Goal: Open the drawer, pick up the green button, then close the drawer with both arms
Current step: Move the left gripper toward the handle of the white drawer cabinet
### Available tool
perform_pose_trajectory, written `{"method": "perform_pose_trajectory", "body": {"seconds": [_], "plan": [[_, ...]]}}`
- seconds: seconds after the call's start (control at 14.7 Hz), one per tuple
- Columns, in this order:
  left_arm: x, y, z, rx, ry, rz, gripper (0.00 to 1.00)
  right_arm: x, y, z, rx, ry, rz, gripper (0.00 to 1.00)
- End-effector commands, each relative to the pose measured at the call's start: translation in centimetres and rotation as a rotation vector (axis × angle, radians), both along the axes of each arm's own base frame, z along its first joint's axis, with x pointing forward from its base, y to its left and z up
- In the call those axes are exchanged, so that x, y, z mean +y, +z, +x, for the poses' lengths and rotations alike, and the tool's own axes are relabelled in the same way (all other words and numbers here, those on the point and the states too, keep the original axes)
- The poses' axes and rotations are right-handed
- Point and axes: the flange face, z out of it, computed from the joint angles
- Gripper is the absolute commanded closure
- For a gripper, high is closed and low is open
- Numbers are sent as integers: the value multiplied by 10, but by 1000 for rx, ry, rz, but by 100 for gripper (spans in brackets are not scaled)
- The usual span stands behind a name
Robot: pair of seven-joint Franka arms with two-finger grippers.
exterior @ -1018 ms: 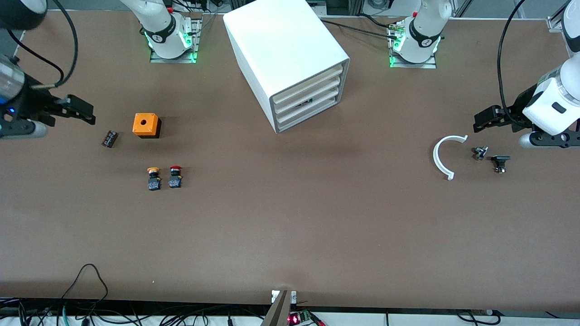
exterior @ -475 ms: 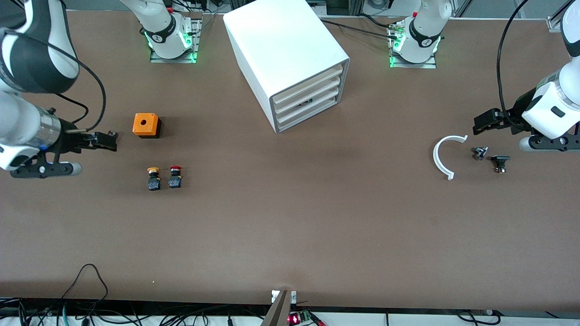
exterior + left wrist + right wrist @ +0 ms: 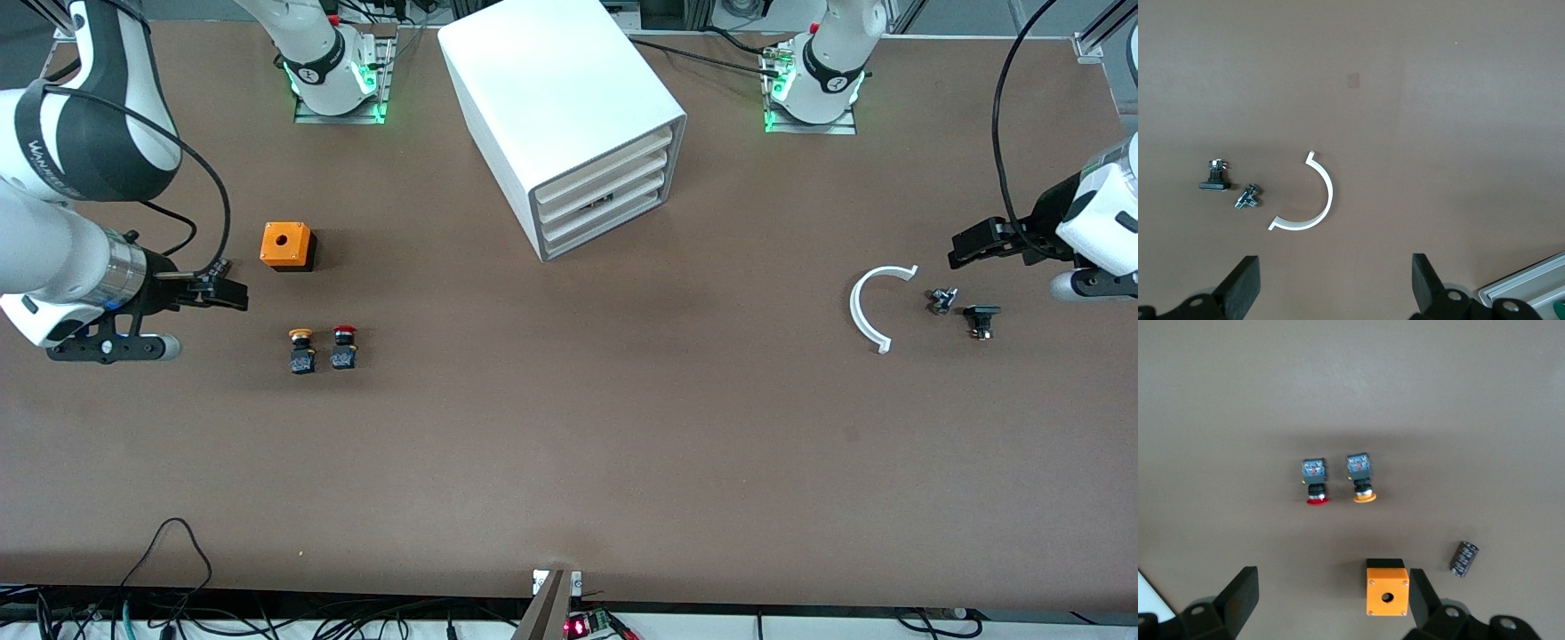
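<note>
Brown laminate covers the desk [image 3: 569, 444], which carries every item in view. White cabinet [image 3: 569, 116] stands between the two arm bases, its stack of cream-fronted drawers all pushed in; the drawer [image 3: 597, 200] with a small dark object showing at its front edge is shut, and its contents cannot be made out. The green-capped button is only partly visible, at the cabinet in the left wrist view. Left gripper [image 3: 965, 249] hangs over the left arm's end of the desk with its jaws spread fully apart, holding and touching nothing. Right gripper [image 3: 227, 293] hangs over the right arm's end of the desk, above a small black cylinder [image 3: 1464, 559], with its jaws likewise spread fully apart and empty. White curved bracket [image 3: 873, 307] lies near the left gripper, with a small metal fitting [image 3: 941, 300] just beside it and a black fitting [image 3: 981, 318] just beside that, toward the left arm's end. Orange box [image 3: 286, 245], with a round hole in its top face, sits near the right gripper. Nearer to the front camera than the box, a yellow-capped button [image 3: 301, 349] and a red-capped button [image 3: 343, 346] lie side by side, apart from each other.
</note>
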Motion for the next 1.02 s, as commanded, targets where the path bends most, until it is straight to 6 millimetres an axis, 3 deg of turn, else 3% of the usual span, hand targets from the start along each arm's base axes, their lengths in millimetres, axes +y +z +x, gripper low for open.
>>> {"method": "perform_pose_trajectory", "body": {"seconds": [0.0,0.14,0.34,0.75,0.95], "plan": [[-3,5,-1,-8,1,-10,0,40,17,3,-40,-20,-3,0],[-3,5,-1,-8,-1,-11,0,77,22,-3,-54,-54,-14,0],[-4,6,-2,-5,-3,-10,0,89,24,-5,-57,-76,-8,0],[-5,4,-1,-5,-5,-14,0,150,26,-21,-72,-117,-13,0],[-7,3,-1,3,-7,-15,0,167,26,-25,-87,-120,-8,0]]}}
